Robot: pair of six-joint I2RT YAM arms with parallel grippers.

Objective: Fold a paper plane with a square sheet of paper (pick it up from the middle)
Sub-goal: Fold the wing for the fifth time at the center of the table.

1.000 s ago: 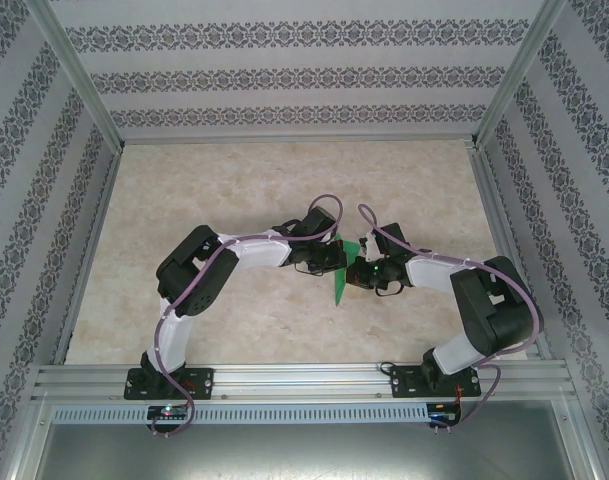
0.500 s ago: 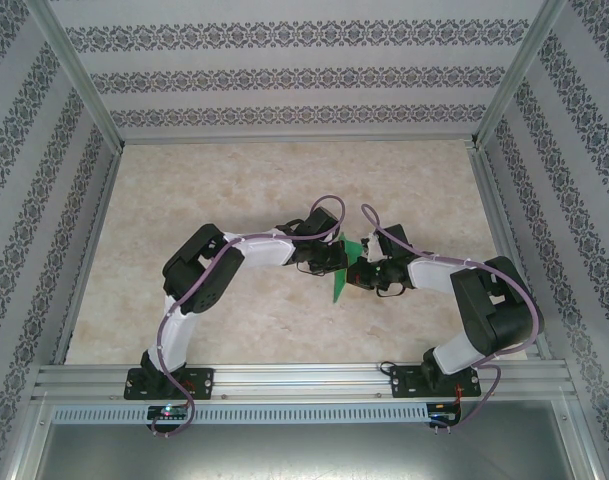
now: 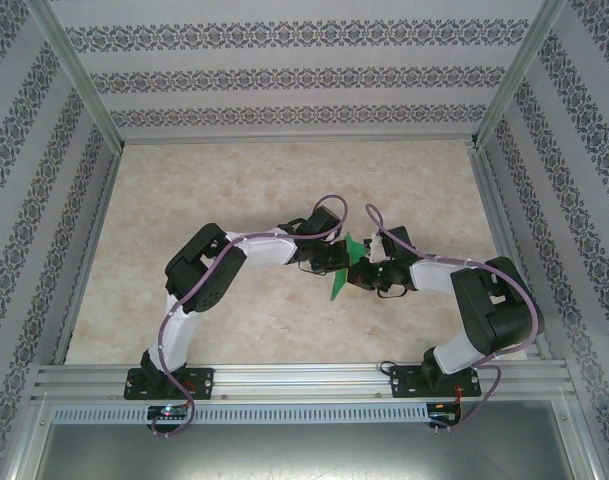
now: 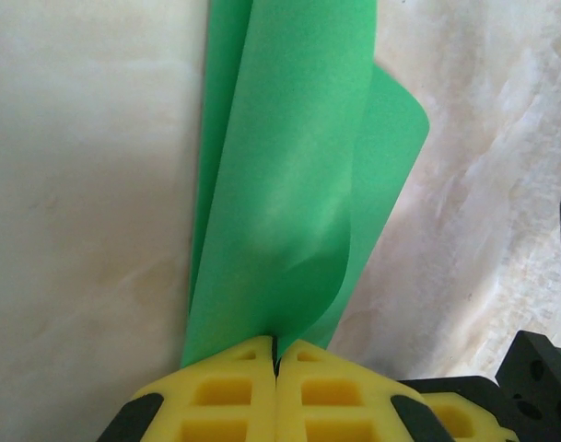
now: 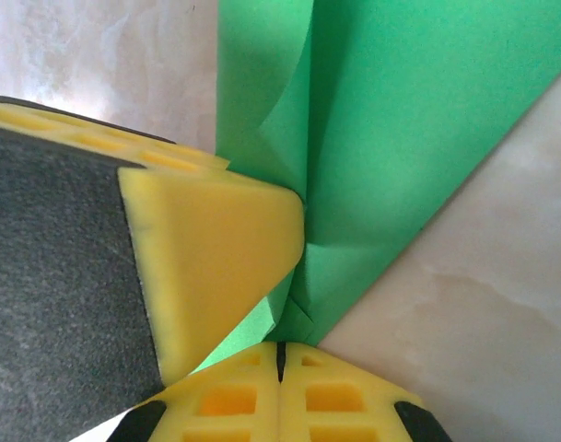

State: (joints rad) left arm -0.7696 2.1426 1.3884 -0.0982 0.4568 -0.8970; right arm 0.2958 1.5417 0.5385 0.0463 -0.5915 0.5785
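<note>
Left gripper [image 4: 275, 354]: yellow foam fingers [image 4: 216, 401] pressed flat together, no gap at the seam, clamped on the near edge of the green paper [image 4: 289, 184]. Right gripper [image 5: 280, 354]: fingers [image 5: 344, 396] likewise together, with a folded corner of the paper caught at their seam. The foam hides how deep the paper runs into either grip.

Paper, left wrist view: several loose layers fan out from the pinch. One flap curls out to the right with a rounded edge. The far end is cut off by the top of the frame.

Paper, right wrist view: creases converge just above the fingertips, and one straight edge runs diagonally up to the right. The top and right of the sheet are out of frame. A yellow wedge of the left gripper's finger lies against the paper from the left. Its dark pad face is blurred.

Top view: the paper shows as a narrow green sliver near the middle of the table [image 3: 234, 190], its pointed end toward the near edge. Its middle is partly covered by the two grippers, which meet over it from either side. Cannot tell whether the paper touches the table.

Black housing [image 4: 538, 368] sits at the lower right of the left wrist view, mostly cut off. The table is pale and marbled, and patterned walls [image 3: 284, 80] surround it.
</note>
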